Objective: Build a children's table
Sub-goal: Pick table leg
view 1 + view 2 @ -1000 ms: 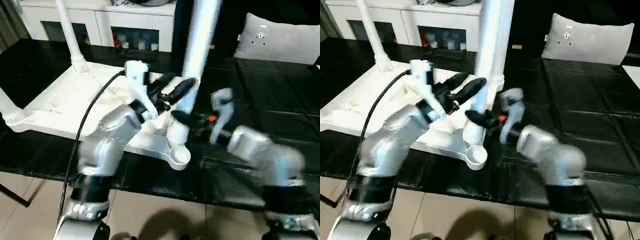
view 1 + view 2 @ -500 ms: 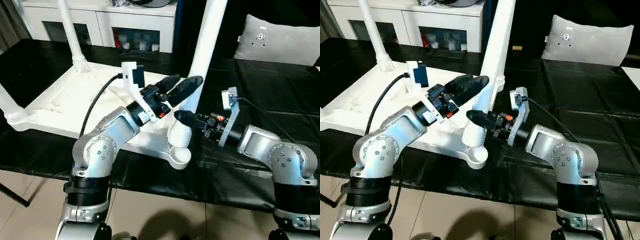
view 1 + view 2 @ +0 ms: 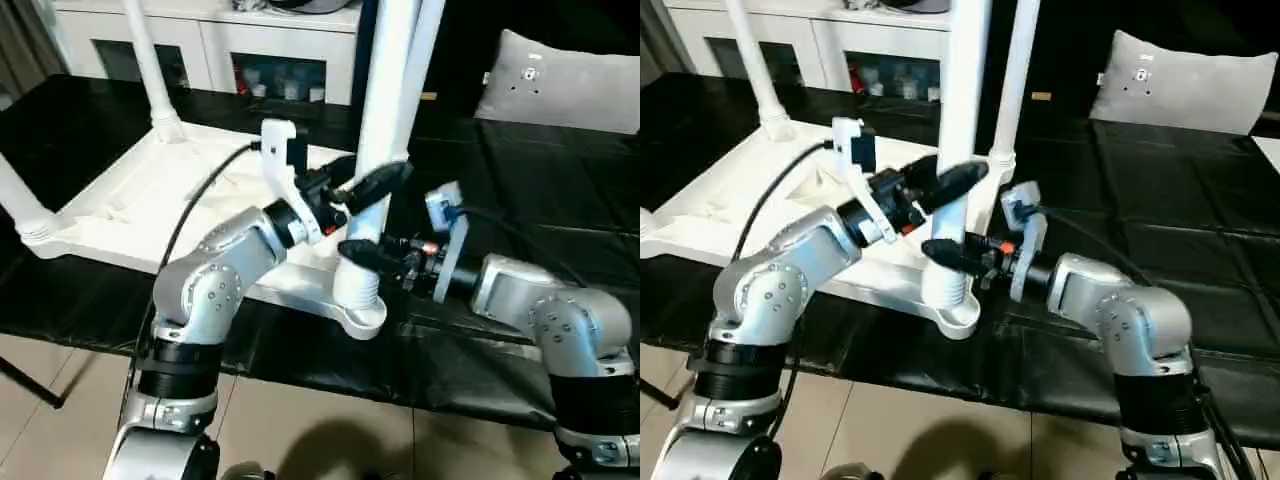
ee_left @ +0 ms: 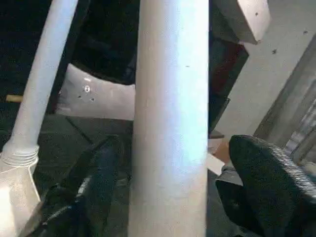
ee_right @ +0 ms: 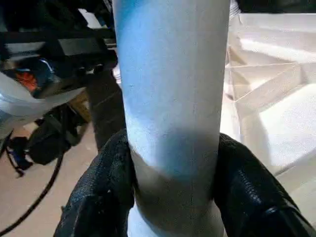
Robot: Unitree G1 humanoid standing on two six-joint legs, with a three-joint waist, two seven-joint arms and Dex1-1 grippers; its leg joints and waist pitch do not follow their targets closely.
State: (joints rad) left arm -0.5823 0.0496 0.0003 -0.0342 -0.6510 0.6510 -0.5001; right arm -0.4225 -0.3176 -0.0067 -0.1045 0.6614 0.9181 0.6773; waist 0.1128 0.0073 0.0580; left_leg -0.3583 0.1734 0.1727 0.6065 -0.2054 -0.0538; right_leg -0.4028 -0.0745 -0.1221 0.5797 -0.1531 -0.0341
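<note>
The table top [image 3: 150,205] lies upside down on the black bench [image 3: 560,190], toward the bench's left side, with its ribbed underside facing up. Its near right corner reaches close to the front edge of the bench. Three legs already stand upright in corner sockets: one at the far left corner [image 3: 150,70], one at the near left corner [image 3: 18,205], and one at the far right corner [image 3: 1012,90].

The fourth leg [image 3: 385,90] stands almost upright over the socket [image 3: 362,316] at the near right corner of the top, with its lower end sitting in or on this socket; how deep it sits, I cannot tell.

The right gripper [image 5: 170,197] is closed around the lower part of this leg, just above the socket, and both black fingers [image 5: 103,192] press on its sides. The left gripper [image 4: 173,192] is higher on the same leg. Its two fingers [image 4: 266,182] are spread apart on both sides of the leg, with a gap showing between one finger and the leg, so it does not clamp the leg.

Behind the bench stands a white cabinet [image 3: 200,35] with glass doors. A grey cushion [image 3: 560,80] rests at the far right corner of the bench.
</note>
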